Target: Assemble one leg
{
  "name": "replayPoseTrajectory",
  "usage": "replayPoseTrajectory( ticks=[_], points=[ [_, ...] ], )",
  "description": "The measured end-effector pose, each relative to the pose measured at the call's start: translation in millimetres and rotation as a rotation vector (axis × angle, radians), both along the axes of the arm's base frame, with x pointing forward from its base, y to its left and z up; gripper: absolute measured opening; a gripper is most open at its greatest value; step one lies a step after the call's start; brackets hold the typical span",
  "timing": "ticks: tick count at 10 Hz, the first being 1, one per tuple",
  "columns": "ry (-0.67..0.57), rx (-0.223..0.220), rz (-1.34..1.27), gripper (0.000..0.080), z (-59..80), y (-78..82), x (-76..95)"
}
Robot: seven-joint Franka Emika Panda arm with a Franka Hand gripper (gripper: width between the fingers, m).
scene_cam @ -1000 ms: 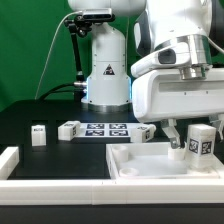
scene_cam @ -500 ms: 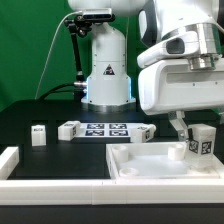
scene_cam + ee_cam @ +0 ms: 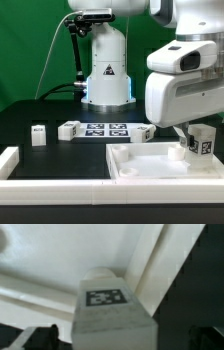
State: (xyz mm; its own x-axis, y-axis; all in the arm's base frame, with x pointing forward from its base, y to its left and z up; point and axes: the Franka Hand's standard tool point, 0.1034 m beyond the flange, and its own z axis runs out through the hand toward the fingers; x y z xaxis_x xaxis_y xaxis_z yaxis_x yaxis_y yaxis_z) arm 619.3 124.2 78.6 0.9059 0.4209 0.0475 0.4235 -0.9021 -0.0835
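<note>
currently the fingers (image 3: 38,339) are clamped on the leg (image 3: 203,140), held between them; a corner recess of the tray-like part (image 3: 145,170) lies just below. risk: a tilted leg may jam or slip during insertion.

Glossy wht arm (image 3: 188,92), blk seams

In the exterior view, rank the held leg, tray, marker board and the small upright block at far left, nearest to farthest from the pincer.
1. Leg: gripped in the pincer.
2. Tray: right beneath it.
3. Marker board: mid-table, toward the exterior view's left.
4. Small block: farthest out on that left.
</note>
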Motion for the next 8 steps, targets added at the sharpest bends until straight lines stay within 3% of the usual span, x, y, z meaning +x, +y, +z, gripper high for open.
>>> replayPoseTrajectory(
  ticks=[4,6,8],
  points=[
    [-0.013,0.000,0.014,0.0636,-3.6,-7.4,1.2],
    [-0.013,0.000,0.013,0.0285,-3.6,-7.5,1.3],
    [-0.011,0.001,-0.009,0.0290,-3.6,-7.6,1.2]
  ],
)
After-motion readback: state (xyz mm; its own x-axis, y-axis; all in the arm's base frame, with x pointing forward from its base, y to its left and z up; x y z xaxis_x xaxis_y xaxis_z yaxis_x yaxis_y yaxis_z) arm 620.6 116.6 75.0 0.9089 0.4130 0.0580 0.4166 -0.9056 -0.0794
